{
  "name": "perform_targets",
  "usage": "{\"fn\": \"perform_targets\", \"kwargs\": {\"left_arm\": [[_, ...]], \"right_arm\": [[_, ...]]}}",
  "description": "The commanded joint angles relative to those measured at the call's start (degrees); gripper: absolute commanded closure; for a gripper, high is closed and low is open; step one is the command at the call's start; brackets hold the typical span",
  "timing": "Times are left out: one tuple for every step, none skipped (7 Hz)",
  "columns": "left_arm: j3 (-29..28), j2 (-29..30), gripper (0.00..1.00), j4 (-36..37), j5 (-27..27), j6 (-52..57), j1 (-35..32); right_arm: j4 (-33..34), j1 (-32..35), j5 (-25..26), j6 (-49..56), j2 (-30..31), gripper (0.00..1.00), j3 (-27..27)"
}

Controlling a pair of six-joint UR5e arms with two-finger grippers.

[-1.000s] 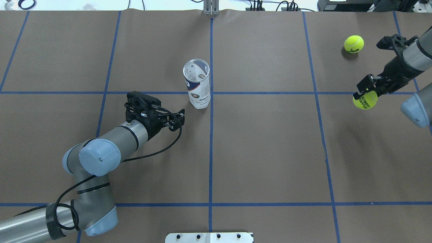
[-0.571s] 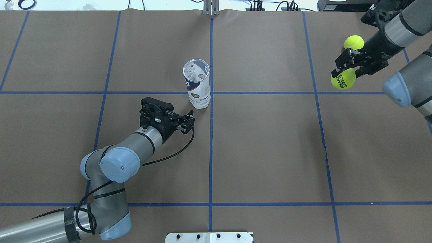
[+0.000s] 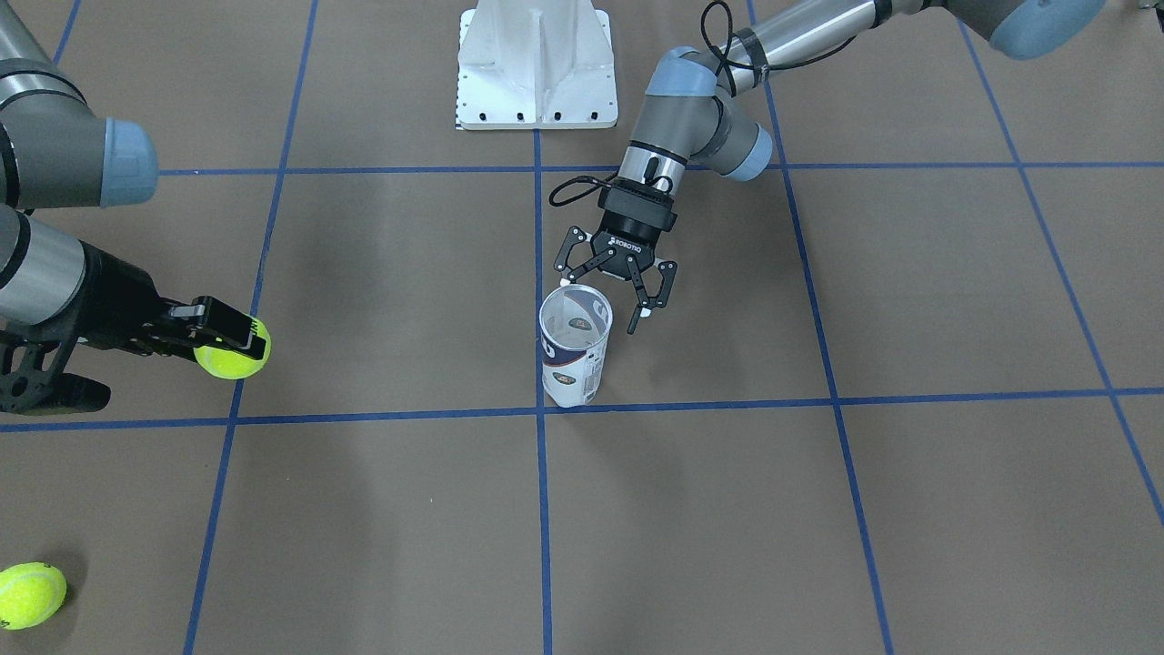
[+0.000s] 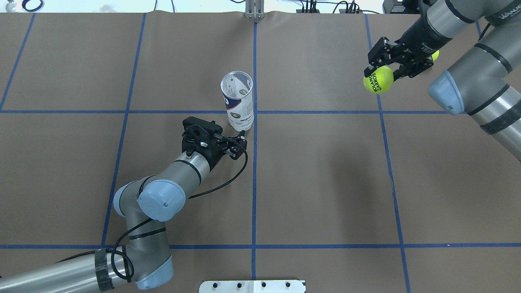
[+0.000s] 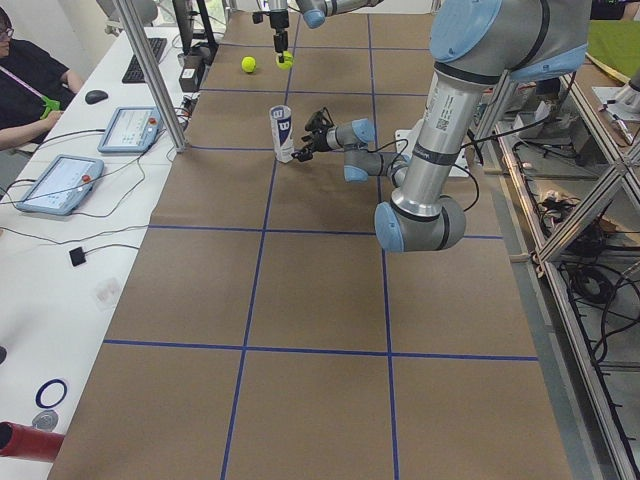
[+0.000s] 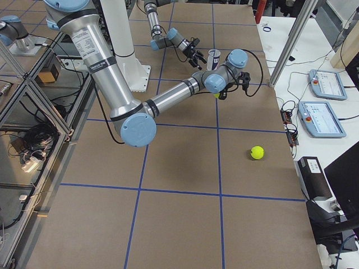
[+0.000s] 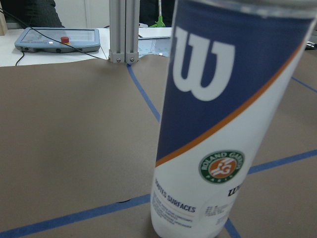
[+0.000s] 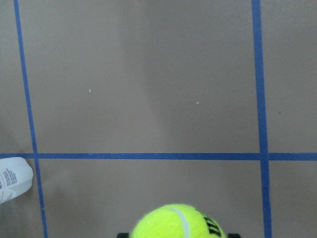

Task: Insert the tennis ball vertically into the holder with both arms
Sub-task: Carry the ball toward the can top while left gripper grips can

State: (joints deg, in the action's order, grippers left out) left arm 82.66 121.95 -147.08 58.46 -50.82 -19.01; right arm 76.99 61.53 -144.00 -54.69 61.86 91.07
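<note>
The holder (image 4: 237,101) is a clear can with a navy and white "W" label, standing upright and open-topped near the table's middle; it also shows in the front view (image 3: 575,350) and fills the left wrist view (image 7: 218,124). My left gripper (image 4: 238,145) is open, low and just on the robot's side of the holder, apart from it (image 3: 600,298). My right gripper (image 4: 382,73) is shut on a yellow tennis ball (image 4: 378,79), held above the table far to the holder's right. The ball also shows in the front view (image 3: 234,357) and the right wrist view (image 8: 181,223).
A second tennis ball (image 3: 30,595) lies on the table at the far right corner, mostly hidden behind my right arm in the overhead view. The white pedestal base (image 3: 536,64) stands at the robot's edge. Blue tape lines grid the brown table (image 4: 317,183).
My left gripper has moved forward and right, up close to the holder. My right gripper has carried the tennis ball away from the robot and left, toward the holder.
</note>
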Motion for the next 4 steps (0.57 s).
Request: {"fn": "perform_targets", "kwargs": {"left_arm": [[-1.0, 1.5, 0.01, 0.0, -0.1, 1.1, 0.0], [-3.1, 3.3, 0.01, -0.1, -0.1, 1.2, -0.2], [-4.9, 4.7, 0.01, -0.1, -0.1, 1.3, -0.8], [-5.2, 4.8, 0.01, 0.0, -0.1, 1.3, -1.5]], "right_arm": [[0.0, -1.5, 0.3, -2.0, -2.1, 1.00, -0.1], [0.1, -2.0, 0.4, -2.1, -3.4, 1.00, -0.5], [0.0, -2.6, 0.6, -4.0, -4.1, 1.00, -0.6], [0.0, -3.1, 1.2, -4.0, -4.8, 1.00, -0.6]]}}
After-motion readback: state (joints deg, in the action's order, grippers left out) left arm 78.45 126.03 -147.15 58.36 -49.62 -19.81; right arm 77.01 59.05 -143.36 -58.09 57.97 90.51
